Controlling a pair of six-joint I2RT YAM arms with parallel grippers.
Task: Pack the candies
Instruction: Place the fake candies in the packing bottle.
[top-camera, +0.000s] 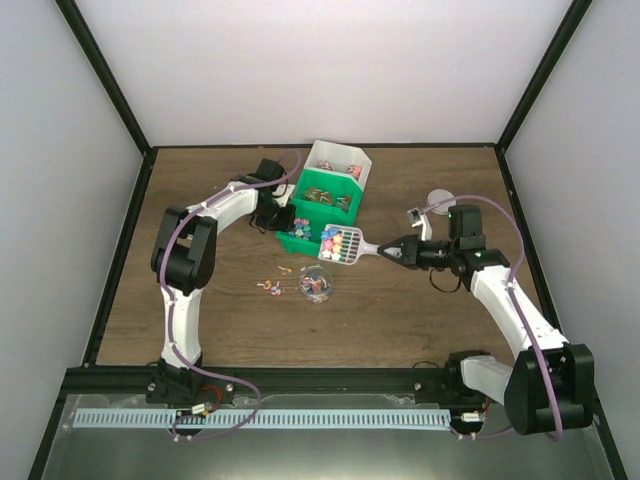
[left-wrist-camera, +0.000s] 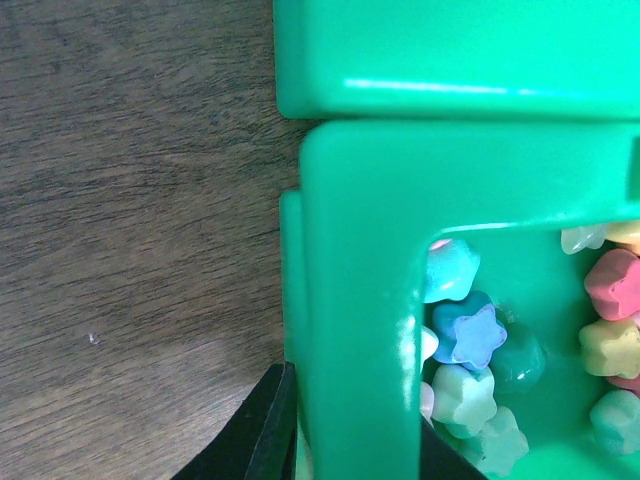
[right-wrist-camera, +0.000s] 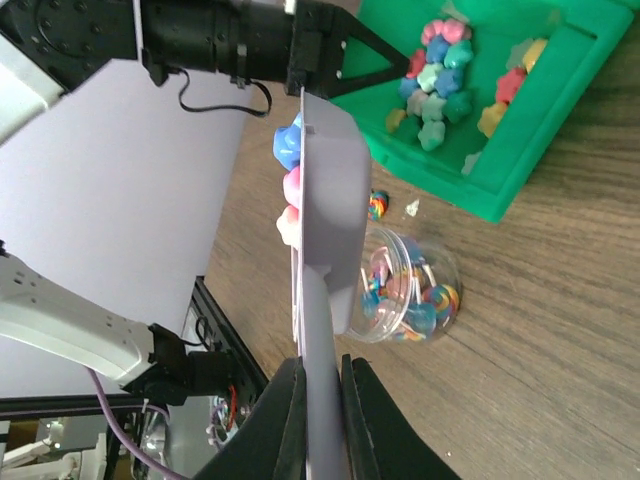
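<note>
Our right gripper (right-wrist-camera: 322, 385) clamps the grey scoop (right-wrist-camera: 335, 200); candies (right-wrist-camera: 288, 148) lie in its bowl, a clear jar (right-wrist-camera: 415, 285) just beside it.

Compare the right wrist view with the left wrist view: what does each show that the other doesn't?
Right wrist only: the right gripper clamped on the grey scoop loaded with candies, and the clear jar holding wrapped sweets. Left wrist only: the rim of the neighbouring bin right beside the corner wall of the green bin, close up. Both: the left gripper at that bin, its star candies, the wooden table.
</note>
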